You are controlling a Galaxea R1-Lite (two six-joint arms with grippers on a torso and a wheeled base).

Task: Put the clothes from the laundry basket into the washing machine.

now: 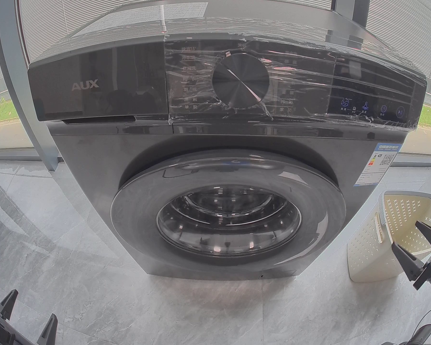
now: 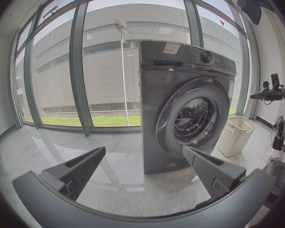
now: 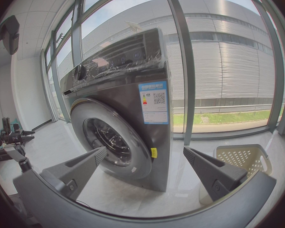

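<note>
Head view: the washing machine [image 1: 129, 164] is seen dead ahead on the floor, its round door [image 1: 228, 212] closed. The laundry basket [image 1: 368, 245] is stood just beside it on the robot's right. The right gripper [image 1: 405, 235] is held near the basket, jaws released. The left gripper [image 1: 29, 312] is held low, well apart from it, jaws released.

Left wrist view: the basket [image 2: 236, 135] is seen beyond the machine, far from the spread jaws.

Right wrist view: the basket [image 3: 243, 155] is caught near the spread jaws, untouched.

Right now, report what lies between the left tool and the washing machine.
Only bare grey floor separates the left tool from the washing machine; the head view shows it.
</note>
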